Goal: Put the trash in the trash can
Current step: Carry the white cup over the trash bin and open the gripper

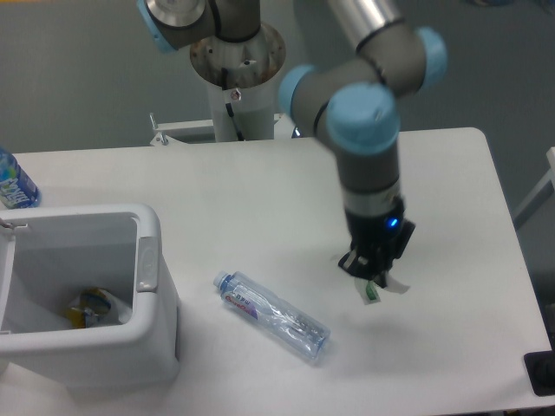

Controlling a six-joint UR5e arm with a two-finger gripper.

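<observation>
The clear plastic bottle (270,316) with a blue cap and red-white label lies on its side on the white table (451,191), cap pointing up-left. Right of it, my gripper (373,274) points down and is shut on the small white cup-like piece (375,292) with a green strip, which hangs just below the fingers, well above the table. The white boxy trash can (147,260) stands at the front left, well to the left of the gripper.
Inside the trash can lies a yellow-and-white wrapper (91,305). A bottle with a bright blue label (13,184) stands at the far left table edge. The arm's base column (236,78) rises behind the table.
</observation>
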